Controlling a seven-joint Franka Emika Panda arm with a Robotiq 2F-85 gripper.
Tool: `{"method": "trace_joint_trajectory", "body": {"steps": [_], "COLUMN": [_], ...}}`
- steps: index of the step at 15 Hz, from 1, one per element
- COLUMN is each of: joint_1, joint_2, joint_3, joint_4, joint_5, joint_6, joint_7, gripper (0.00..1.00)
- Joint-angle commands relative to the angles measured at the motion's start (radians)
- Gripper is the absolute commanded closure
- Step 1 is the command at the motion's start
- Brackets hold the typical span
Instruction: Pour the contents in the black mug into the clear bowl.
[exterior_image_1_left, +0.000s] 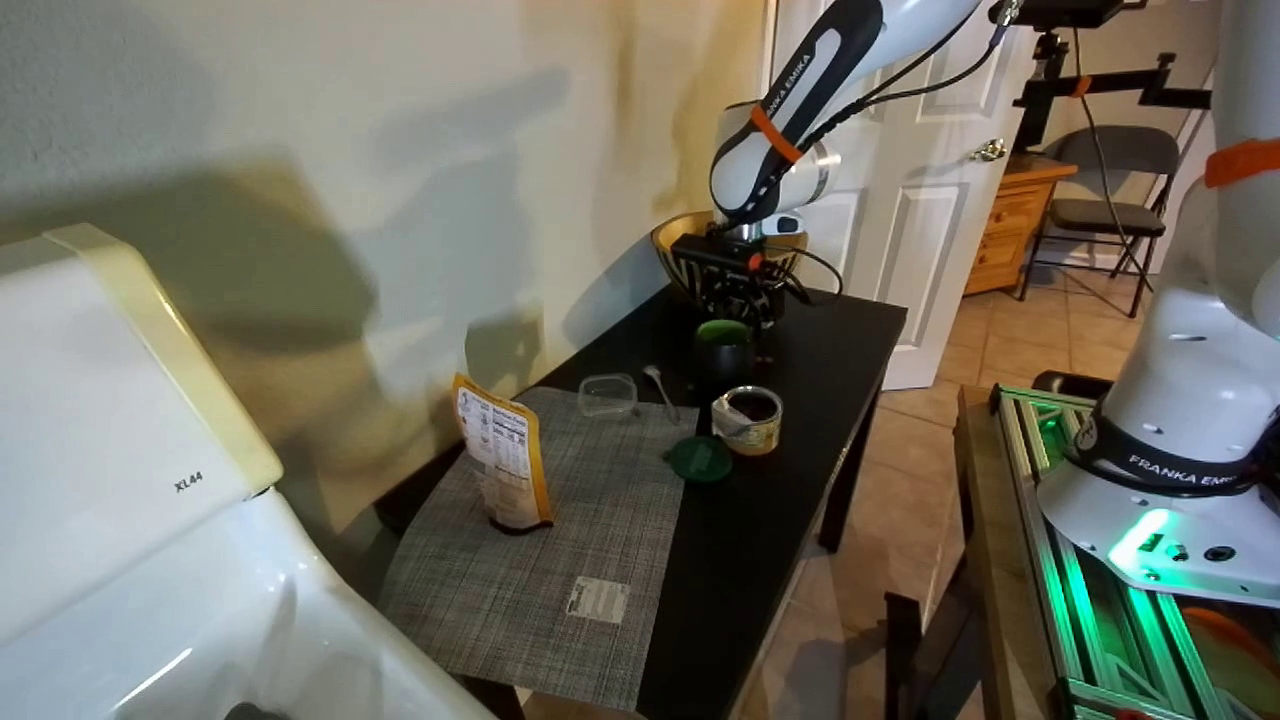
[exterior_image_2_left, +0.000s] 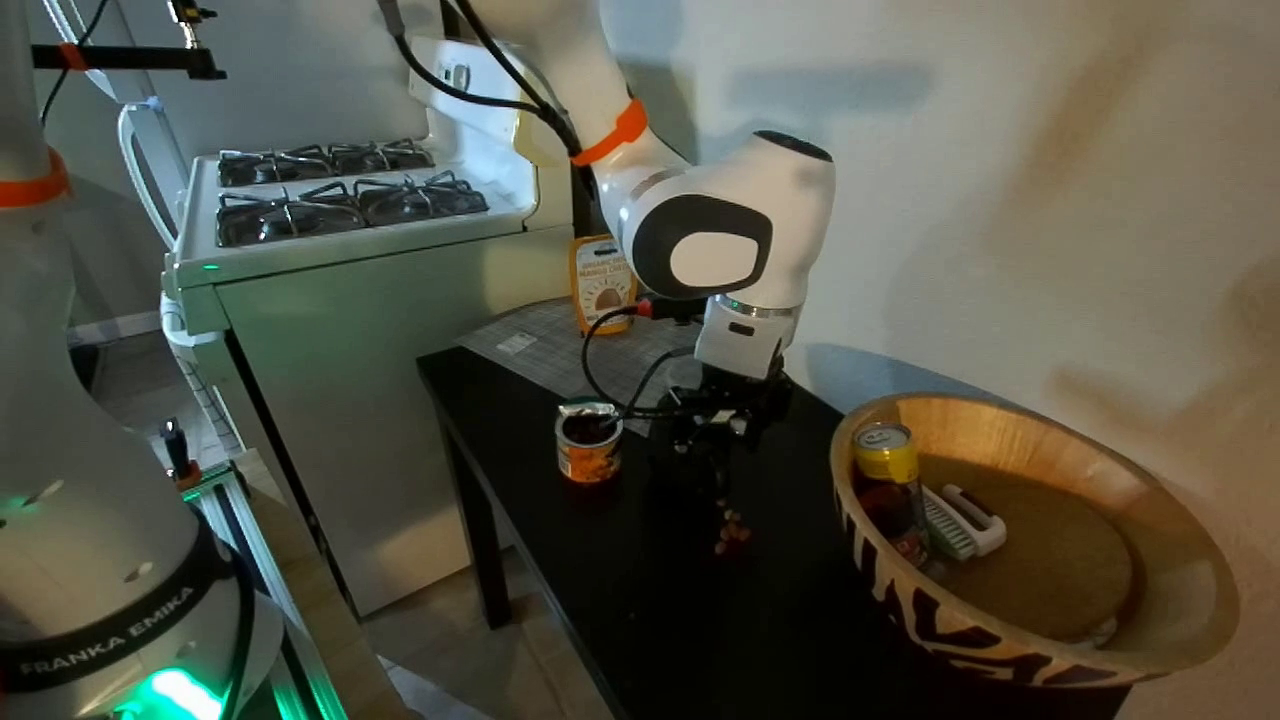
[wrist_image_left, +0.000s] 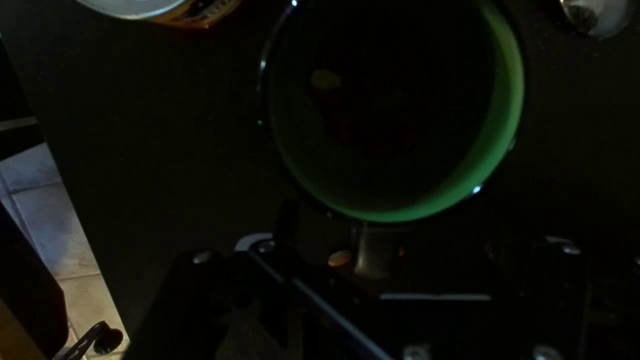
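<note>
The black mug (exterior_image_1_left: 722, 358), green inside, is stood upright on the table (exterior_image_2_left: 680, 620) just ahead of the fingers (wrist_image_left: 287, 225); it is not yet lifted. Its handle (wrist_image_left: 372, 257) is pointed at the gripper (wrist_image_left: 387, 232) and is framed between the fingers, which are spread apart, with room visible on both sides of it, so nothing is being grasped. That placing is presumably chosen so that the handle can be pinched from its flanks and the rim (wrist_image_left: 400, 216) left free for tipping. Dim pieces (wrist_image_left: 325, 79) can be made out inside the mug, too dark to be named. A few loose bits (exterior_image_2_left: 733, 530) are scattered near the fingers, on the handle side. Past the mug from the fingers, a spoon (exterior_image_1_left: 660, 392) and an opened can (exterior_image_1_left: 758, 438) are set apart from each other, so a lifted approach will probably be needed. Beyond the spoon, the clear bowl (exterior_image_1_left: 607, 396) is placed, likely as the target for the pour. Behind the fingers, a large striped bowl (exterior_image_2_left: 1040, 455) is parked, seemingly out of the pour's way, with what looks like a brush (exterior_image_2_left: 985, 540) inside.
</note>
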Motion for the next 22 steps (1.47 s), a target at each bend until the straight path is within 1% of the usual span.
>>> {"method": "trace_joint_trajectory", "body": {"steps": [1, 2, 3, 5, 7, 8, 9, 10, 11, 13, 15, 16, 18, 19, 20, 21, 22], "joint_1": [0.028, 0.024, 0.011, 0.012, 0.012, 0.013, 0.012, 0.012, 0.013, 0.011, 0.01, 0.009, 0.012, 0.016, 0.022, 0.025, 0.028], "joint_2": [0.009, 0.007, 0.007, 0.008, 0.008, 0.008, 0.006, 0.005, 0.004, 0.007, 0.009, 0.006, -0.002, -0.007, -0.014, -0.016, -0.017], "joint_3": [-0.007, -0.007, 0.003, 0.003, 0.003, 0.002, 0.002, 0.002, 0.0, -0.004, -0.008, -0.01, -0.016, -0.021, -0.027, -0.03, -0.032], "joint_4": [-0.019, -0.018, -0.004, -0.005, -0.006, -0.005, -0.006, -0.007, -0.008, -0.004, -0.002, -0.004, -0.007, -0.009, -0.011, -0.011, -0.01], "joint_5": [-0.025, -0.023, -0.004, -0.005, -0.005, -0.007, -0.007, -0.007, -0.009, -0.013, -0.015, -0.015, -0.026, -0.037, -0.054, -0.07, -0.087], "joint_6": [0.023, 0.015, -0.003, -0.003, -0.003, -0.004, -0.004, -0.002, 0.0, -0.005, -0.005, -0.003, 0.003, 0.007, 0.01, 0.01, 0.009], "joint_7": [0.061, 0.044, 0.004, 0.004, 0.004, 0.002, 0.0, -0.002, 0.002, 0.003, 0.006, 0.006, 0.01, 0.015, 0.023, 0.026, 0.028], "gripper": [0.04, 0.01, 0.05, 0.01, 0.0, 0.16, 0.25, 0.28, 0.38, 0.54, 0.68, 0.77, 0.9, 0.99, 0.98, 0.95, 0.95]}}
